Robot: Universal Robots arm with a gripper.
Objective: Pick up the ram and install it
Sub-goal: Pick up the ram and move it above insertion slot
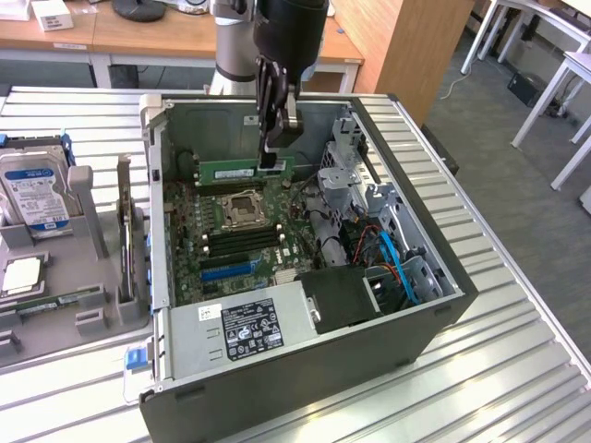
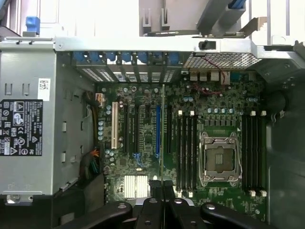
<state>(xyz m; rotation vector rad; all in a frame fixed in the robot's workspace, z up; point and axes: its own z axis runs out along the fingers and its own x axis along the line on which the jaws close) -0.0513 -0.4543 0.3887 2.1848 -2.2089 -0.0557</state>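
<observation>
One ram (image 1: 231, 171) clamped in gripper (image 1: 271, 163) above motherboard (image 1: 199, 245), apart from case walls (image 1: 217, 120).

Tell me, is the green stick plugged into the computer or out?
Out: the ram is clamped in the hand above the motherboard, not in any slot.

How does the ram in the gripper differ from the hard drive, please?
The ram is a long, thin green stick; the hard drive is a broad silver block with a blue-white label. The ram hangs in the gripper inside the open computer case; the hard drive stands in the grey tray outside it.
</observation>
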